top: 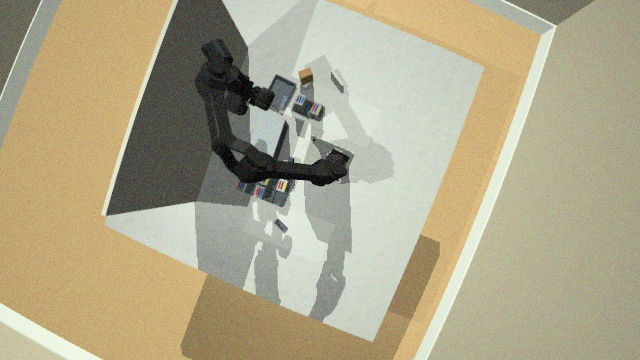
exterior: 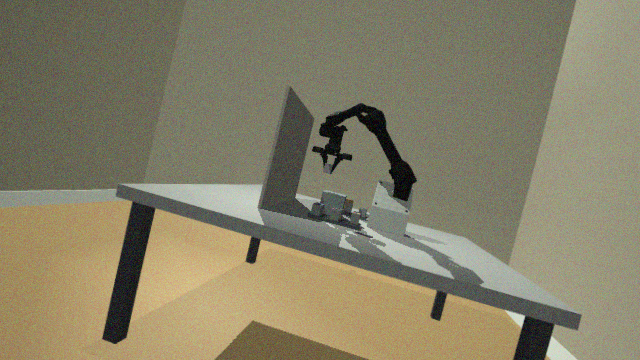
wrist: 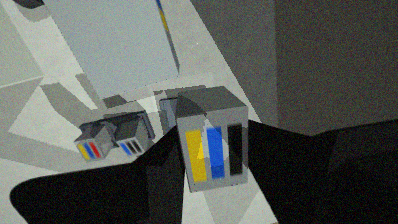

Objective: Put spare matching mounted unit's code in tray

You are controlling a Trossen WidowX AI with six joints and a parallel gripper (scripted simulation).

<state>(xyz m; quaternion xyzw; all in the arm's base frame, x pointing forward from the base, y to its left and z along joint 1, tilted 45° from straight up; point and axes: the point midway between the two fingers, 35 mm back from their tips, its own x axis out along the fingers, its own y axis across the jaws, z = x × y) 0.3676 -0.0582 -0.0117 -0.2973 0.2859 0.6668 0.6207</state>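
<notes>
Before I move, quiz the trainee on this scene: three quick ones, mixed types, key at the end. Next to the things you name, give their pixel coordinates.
1. Multiple choice: in the wrist view, the stripes on the block (exterior: 328,169) (wrist: 213,159) in the claw (top: 264,98) (exterior: 328,167) (wrist: 206,125) read, left to right:
a) red, blue, black
b) yellow, blue, black
c) black, red, yellow

2. True or false: that block is resting on the table (top: 400,125) (exterior: 200,200) (wrist: 200,202).

3. Fill the gap: at the lower left of the wrist view, the dark holder (top: 302,111) (wrist: 148,120) carries ____ striped blocks.

Key: 1 b; 2 false; 3 two
</notes>
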